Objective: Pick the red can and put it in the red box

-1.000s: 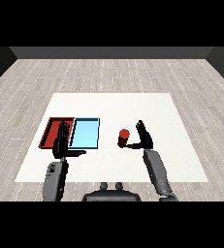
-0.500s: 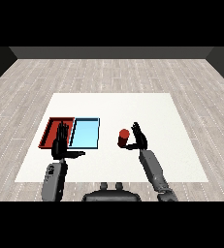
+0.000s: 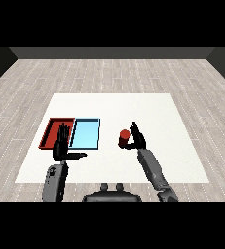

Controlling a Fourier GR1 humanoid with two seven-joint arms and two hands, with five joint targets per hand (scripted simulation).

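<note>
Right hand point(image 3: 136, 138): your fingers are still open, to the right of the red can point(image 3: 124, 137), thumb on the near side, one finger standing straighter above the rest. The open hand is beside the can's right flank; the red top stays uncovered. The can's base rests on the white table point(image 3: 182, 160).

Can position: near the table's middle, right of the light blue tray point(image 3: 85, 133) and apart from it. The red tray point(image 3: 49, 132) lies to the left of the blue one, at the far left, touching it side by side.

Handling, as judgement: a small rigid cylinder, likely light, smooth-walled and so inclined to slip or rotate in the hand. Hold it round the wall at mid-height and keep it upright. It should not crush or flex.

Right forearm rises from the lower right corner, angled up and inward, wrist bent toward the can.

Left hand point(image 3: 62, 147): fingers straight and relaxed, pointing away, thumb out to the side, holding nothing. It overlaps the near edge of the red tray in this view. You may need to move it aside before the can comes across.
</note>
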